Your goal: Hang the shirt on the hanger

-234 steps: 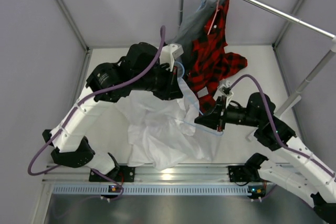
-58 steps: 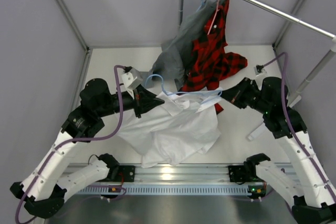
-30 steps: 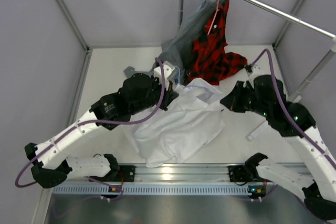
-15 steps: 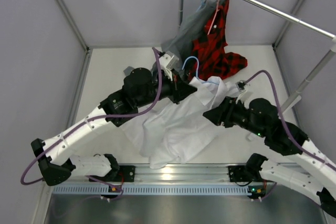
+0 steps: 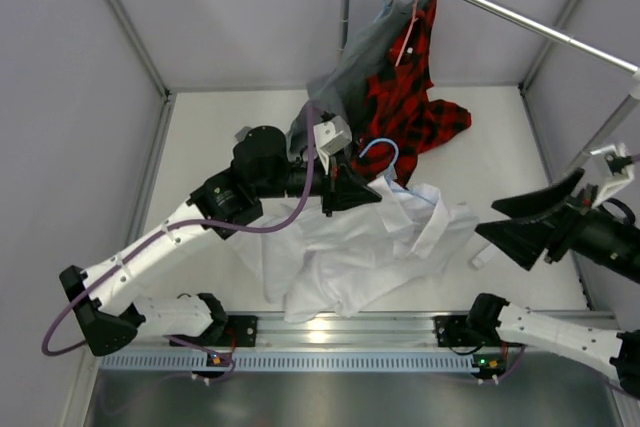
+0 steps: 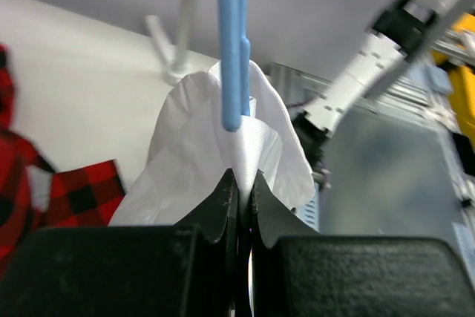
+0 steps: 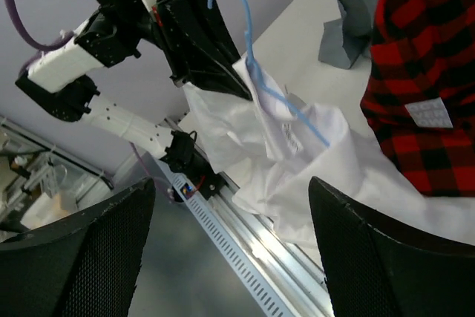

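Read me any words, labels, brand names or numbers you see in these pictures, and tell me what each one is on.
No text can be read in any view.
Pale tag on the red-and-black plaid shirt: print too blurred to read.
Small tag on the white collared shirt: marks too small to read.

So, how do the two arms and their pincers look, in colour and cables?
The left arm and the right arm have white links and black joints. A purple cable loops along the left one. Each wrist carries a small white box. Both pincers have broad black fingers with mesh-textured pads.
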Tool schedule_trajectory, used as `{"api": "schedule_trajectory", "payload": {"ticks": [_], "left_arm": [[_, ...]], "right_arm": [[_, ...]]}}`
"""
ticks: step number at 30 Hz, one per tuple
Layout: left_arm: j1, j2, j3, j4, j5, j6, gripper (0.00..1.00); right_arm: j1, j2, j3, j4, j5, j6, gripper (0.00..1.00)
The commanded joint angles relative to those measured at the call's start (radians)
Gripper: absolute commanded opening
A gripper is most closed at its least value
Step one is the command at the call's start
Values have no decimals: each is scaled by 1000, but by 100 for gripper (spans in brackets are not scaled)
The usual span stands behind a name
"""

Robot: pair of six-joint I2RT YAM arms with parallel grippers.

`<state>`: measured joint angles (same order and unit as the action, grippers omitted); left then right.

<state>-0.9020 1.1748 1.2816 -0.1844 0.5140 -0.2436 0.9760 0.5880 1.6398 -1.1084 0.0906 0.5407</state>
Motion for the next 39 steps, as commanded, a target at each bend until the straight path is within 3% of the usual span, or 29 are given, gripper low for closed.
{"api": "schedule_trajectory", "payload": {"ticks": [1,5,10,13,14,17,18,23,24,25,26,27,31,32,33,35,39], "left_arm": [[-5,31,77,89,332,10,0],[-15,54,100,100,421,-6,0],[-41,94,134,100,478,-16,0],[-49,102,139,100,497,-16,0],[-49,102,137,102,509,-13,0],[-48,97,127,100,505,3,0],[-48,94,119,100,488,6,0],[-23,80,130,79,382,23,0],[-18,83,140,66,364,26,10],[-17,85,174,47,298,38,37],[-17,85,194,25,258,52,75],[-15,82,214,-24,210,64,98],[-15,25,321,-238,-266,141,98],[-15,-27,329,-274,-563,129,98],[-15,-65,309,-295,-648,124,99],[-15,-147,203,-302,-725,100,99],[-17,-337,-12,-293,-733,-23,99]], "right_arm": [[58,222,54,59,-79,-211,80],[58,355,179,99,-208,-303,73],[58,423,180,180,-347,-312,67],[55,418,146,242,-356,-303,52],[53,417,137,267,-359,-297,39],[50,404,101,303,-370,-285,16],[47,397,86,314,-370,-285,4],[43,363,40,324,-347,-283,0],[41,355,32,325,-338,-282,0],[41,349,31,323,-313,-280,0],[41,337,29,321,-298,-278,0],[41,331,34,320,-283,-280,0],[41,285,40,302,-99,-282,0],[41,270,40,297,-48,-278,0],[41,263,37,295,-17,-278,0],[41,262,40,288,21,-292,0],[41,280,98,251,50,-309,0]]}}
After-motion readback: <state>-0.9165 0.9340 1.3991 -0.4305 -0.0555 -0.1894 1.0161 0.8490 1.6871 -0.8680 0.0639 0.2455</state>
